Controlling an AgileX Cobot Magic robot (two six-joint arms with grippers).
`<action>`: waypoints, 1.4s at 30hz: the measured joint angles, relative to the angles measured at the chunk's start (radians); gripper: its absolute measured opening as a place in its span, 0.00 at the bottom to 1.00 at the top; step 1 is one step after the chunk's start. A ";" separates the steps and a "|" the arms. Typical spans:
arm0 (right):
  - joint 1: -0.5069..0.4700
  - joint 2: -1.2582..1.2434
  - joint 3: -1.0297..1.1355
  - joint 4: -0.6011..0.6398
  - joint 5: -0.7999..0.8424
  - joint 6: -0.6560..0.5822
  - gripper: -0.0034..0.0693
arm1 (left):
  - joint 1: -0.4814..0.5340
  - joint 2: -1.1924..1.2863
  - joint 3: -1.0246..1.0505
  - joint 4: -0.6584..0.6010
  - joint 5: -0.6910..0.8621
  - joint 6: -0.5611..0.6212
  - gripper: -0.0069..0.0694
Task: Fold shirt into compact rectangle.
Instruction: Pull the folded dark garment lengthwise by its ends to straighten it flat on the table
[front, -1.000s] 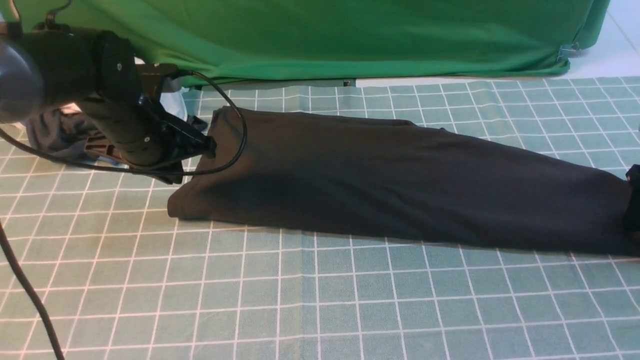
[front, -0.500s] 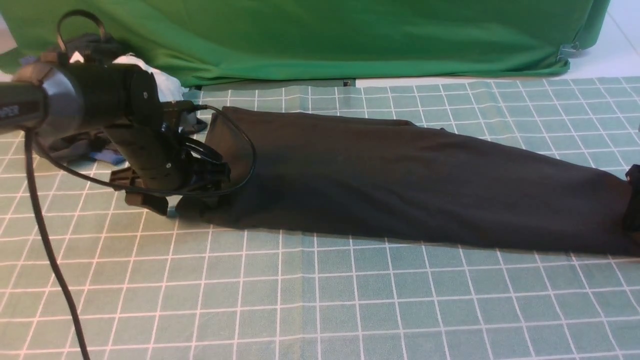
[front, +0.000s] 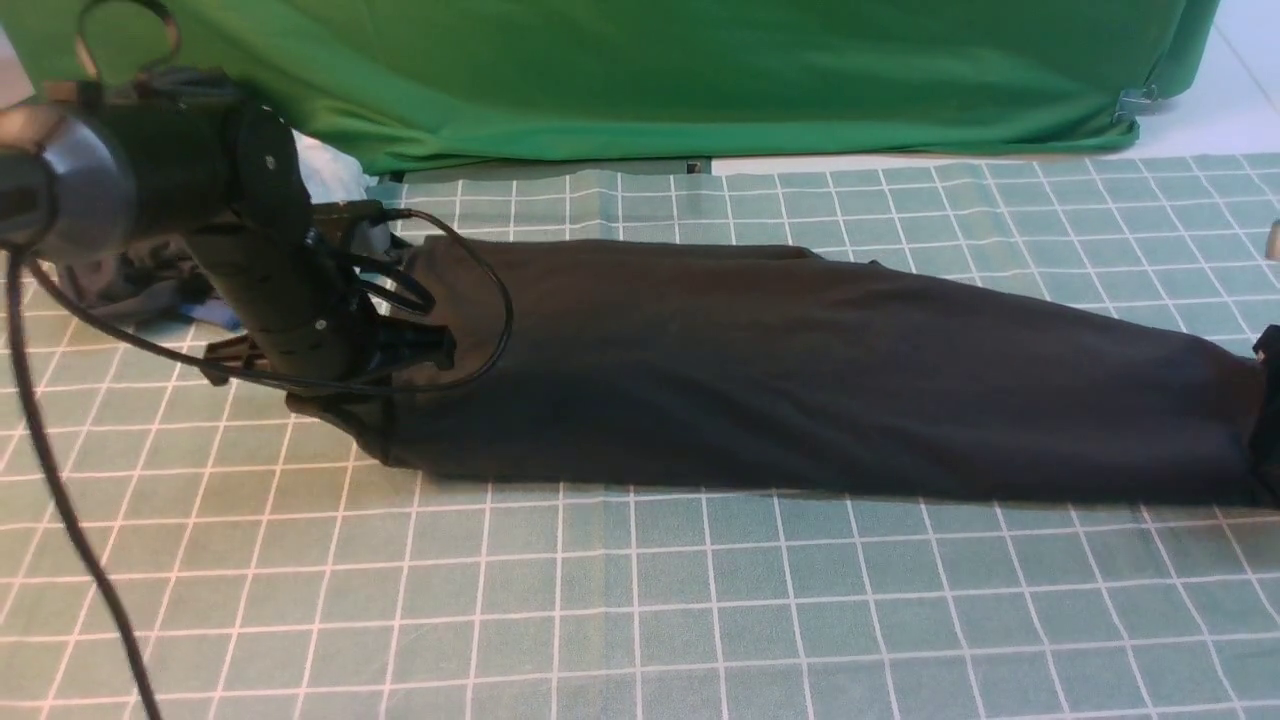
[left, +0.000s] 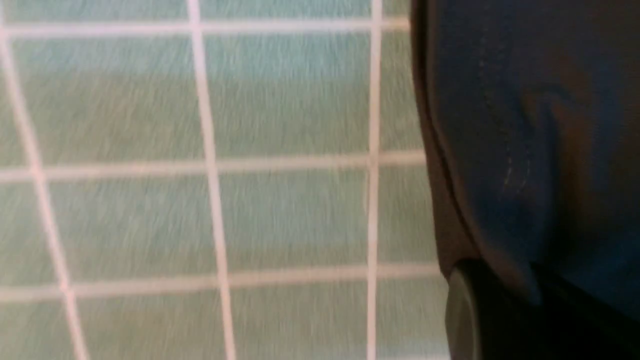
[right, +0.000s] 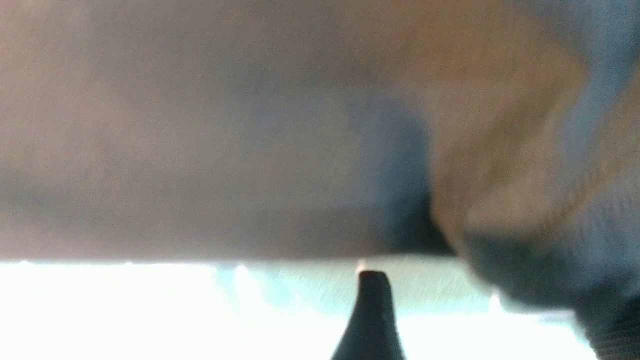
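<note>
The black shirt (front: 800, 380) lies as a long folded strip across the checked table (front: 640, 610), plain side up, with print and label hidden. My left gripper (front: 432, 346) is shut on its left end, which is pulled up off the table; in the left wrist view dark cloth (left: 525, 125) runs down into the gripper (left: 525, 325). My right gripper (front: 1268, 410) shows only as a black part at the shirt's right end. In the blurred right wrist view one finger (right: 372, 315) stands free over bright table, and shirt cloth (right: 250, 150) lies ahead and covers the other side.
A green backdrop cloth (front: 640, 80) hangs along the table's far edge. A pile of other garments, white (front: 330, 175) and grey with blue (front: 150, 290), sits at the back left behind my left arm. The arm's black cable (front: 495, 300) loops over the shirt's left end.
My left arm dropped from the shirt's far-left corner to its near-left end and took hold. That end is now pulled a little toward me, and the shirt's far edge has shifted toward me. The right gripper moved slightly and rose a little.
</note>
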 joint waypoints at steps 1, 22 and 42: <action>0.006 -0.031 0.012 -0.006 0.005 -0.001 0.77 | 0.000 -0.044 0.028 0.000 0.014 -0.001 0.15; 0.030 -0.127 0.094 -0.030 -0.251 -0.049 0.85 | 0.000 -0.291 0.379 0.181 -0.171 -0.080 0.51; 0.091 0.132 -0.033 -0.026 -0.198 -0.030 0.29 | 0.001 -0.656 0.362 0.018 0.002 0.065 0.14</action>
